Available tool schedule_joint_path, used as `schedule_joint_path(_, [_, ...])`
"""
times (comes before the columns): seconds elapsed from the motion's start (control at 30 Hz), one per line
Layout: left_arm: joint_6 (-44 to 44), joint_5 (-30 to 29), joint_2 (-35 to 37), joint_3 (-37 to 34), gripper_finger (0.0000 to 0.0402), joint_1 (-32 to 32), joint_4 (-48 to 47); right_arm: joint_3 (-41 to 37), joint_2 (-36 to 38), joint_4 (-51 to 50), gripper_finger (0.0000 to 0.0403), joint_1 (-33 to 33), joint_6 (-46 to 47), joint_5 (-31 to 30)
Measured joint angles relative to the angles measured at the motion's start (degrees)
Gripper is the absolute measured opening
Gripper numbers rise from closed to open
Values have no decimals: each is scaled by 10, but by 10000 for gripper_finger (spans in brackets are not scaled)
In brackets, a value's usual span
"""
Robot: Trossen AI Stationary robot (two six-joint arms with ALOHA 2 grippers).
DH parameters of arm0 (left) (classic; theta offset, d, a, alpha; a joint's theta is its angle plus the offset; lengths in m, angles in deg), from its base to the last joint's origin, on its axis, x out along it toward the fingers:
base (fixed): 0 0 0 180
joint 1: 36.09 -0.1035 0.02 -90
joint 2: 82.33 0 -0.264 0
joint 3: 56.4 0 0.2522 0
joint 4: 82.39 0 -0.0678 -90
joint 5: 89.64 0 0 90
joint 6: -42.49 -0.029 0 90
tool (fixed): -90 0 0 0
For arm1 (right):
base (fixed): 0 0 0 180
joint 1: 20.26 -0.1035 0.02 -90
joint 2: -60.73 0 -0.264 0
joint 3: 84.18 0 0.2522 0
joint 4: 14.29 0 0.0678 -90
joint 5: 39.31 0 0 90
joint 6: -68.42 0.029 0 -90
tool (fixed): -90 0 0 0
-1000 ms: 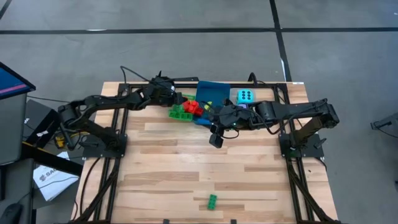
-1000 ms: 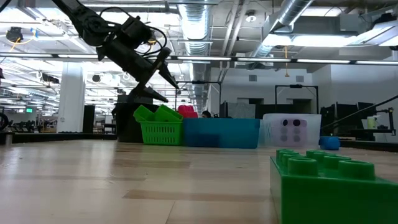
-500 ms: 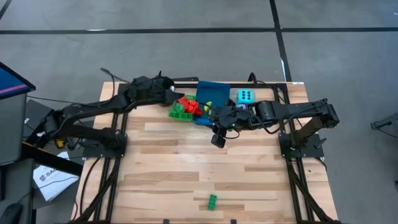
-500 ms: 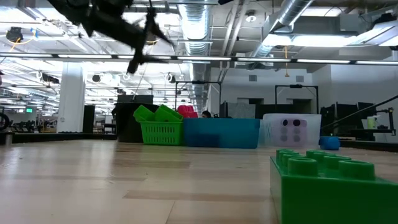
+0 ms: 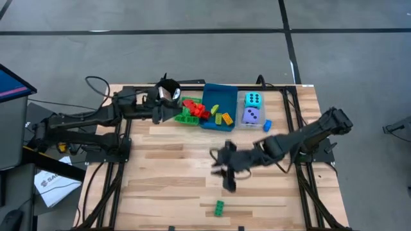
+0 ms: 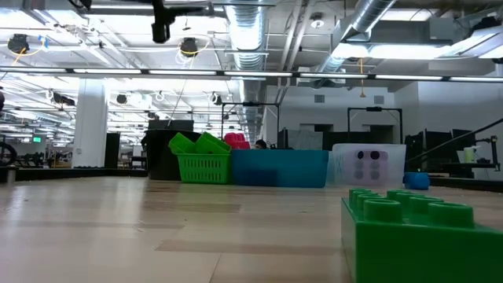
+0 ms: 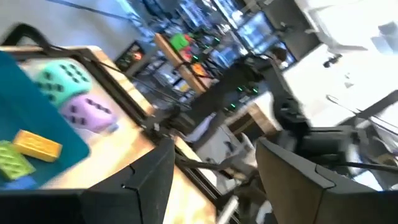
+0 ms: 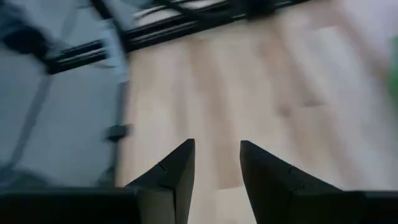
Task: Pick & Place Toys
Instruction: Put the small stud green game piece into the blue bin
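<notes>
Since the earlier frames the right gripper (image 5: 227, 172) had swung away from the trays out over the middle of the table (image 5: 167, 167), blurred in the high view, short of the lone green brick (image 5: 219, 206) near the front edge; its fingers (image 8: 174, 171) stood a narrow gap apart with nothing between them. The left gripper (image 5: 168, 110) had pulled back from over the green tray (image 5: 186, 116) to just beside it, toward the table's back left, by the black cup (image 5: 169, 86); its fingers (image 7: 155, 171) stood well apart and held nothing. With the right arm gone, the trays were uncovered. Count: three trays in a row along the back edge, the green one, a blue tray (image 5: 212, 96) and a clear tray (image 5: 252, 109). Two dice, cyan die (image 5: 253, 99) and purple die (image 5: 251, 115), both in the clear tray. One blue brick (image 5: 267, 125) on the table just beside the clear tray. A cluster of red bricks (image 5: 196, 108) sat at the green tray, number not tellable. In the blue tray a yellow brick (image 5: 227, 119) and a small green piece showed; others too small to count. One green brick alone at the front, large in the low view's foreground (image 6: 424, 236).
</notes>
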Motion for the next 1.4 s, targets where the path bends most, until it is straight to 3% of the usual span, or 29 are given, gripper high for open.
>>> schedule_joint_path(0.17, [0, 0, 4, 0, 216, 58, -41, -71, 0, 103, 123, -37, 103, 7])
schedule_joint_path(0.37, [-1, -11, -20, 0, 215, 106, -114, -155, -6, 178, 123, -93, 312, -86])
schedule_joint_path(0.47, [-1, -14, -31, 0, 216, 122, -132, -164, -30, 169, 123, -124, 404, -111])
schedule_joint_path(0.67, [-1, -14, -49, 0, 211, 149, -136, -161, -112, 237, 123, -155, 553, -97])
schedule_joint_path(0.83, [-1, -14, -59, 0, 212, 160, -136, -106, -202, 314, 122, -169, 569, -72])
schedule_joint_path(1.13, [-1, -14, -61, 0, 208, 167, -137, 38, -336, 289, 108, -173, 550, -4])
schedule_joint_path(1.4, [0, -14, -60, 0, 208, 167, -136, 60, -327, 218, 89, -181, 523, -2])
